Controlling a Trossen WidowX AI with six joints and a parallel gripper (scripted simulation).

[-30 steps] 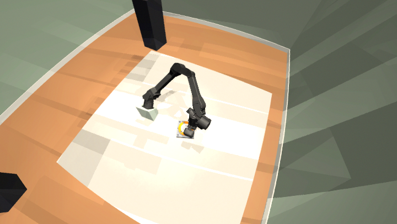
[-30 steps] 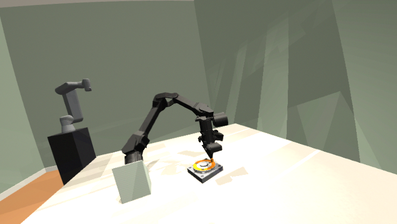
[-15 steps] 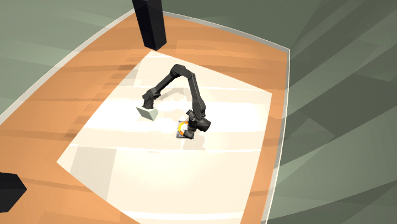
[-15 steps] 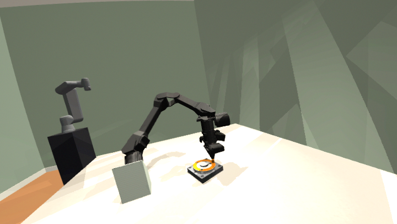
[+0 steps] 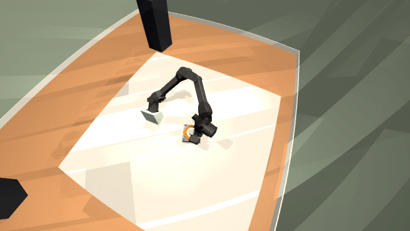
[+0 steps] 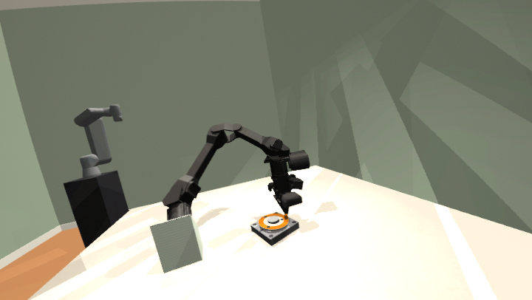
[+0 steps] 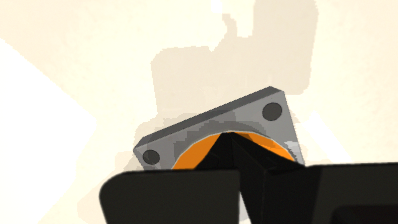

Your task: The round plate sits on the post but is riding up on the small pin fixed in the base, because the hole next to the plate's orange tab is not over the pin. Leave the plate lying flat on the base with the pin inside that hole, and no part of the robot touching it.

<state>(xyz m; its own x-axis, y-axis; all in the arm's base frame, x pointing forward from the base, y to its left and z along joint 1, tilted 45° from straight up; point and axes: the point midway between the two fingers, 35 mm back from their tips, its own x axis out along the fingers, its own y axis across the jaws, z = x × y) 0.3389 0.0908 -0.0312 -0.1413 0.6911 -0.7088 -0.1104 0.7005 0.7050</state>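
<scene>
The round plate (image 5: 186, 133) (image 6: 262, 225) (image 7: 190, 159), with an orange ring and pale centre, sits around the grey post (image 6: 273, 219) on the square grey base (image 6: 264, 237) (image 7: 250, 112). Its orange tab (image 6: 286, 216) stands at the far right of the ring in the exterior view. My gripper (image 6: 286, 212) (image 7: 227, 139) is shut with nothing seen between its fingers. The fingertips are at the tab and seem to touch its top or side. The pin and the hole next to the tab cannot be made out, and I cannot tell how much the plate tilts.
The arm's pale mounting block (image 5: 156, 117) (image 6: 179, 245) stands to the left of the base. A grey arm (image 6: 98, 137) on a black pedestal (image 6: 100, 201) stands off the table at the back left. Black blocks (image 5: 158, 25) (image 5: 11, 198) stand beyond the table.
</scene>
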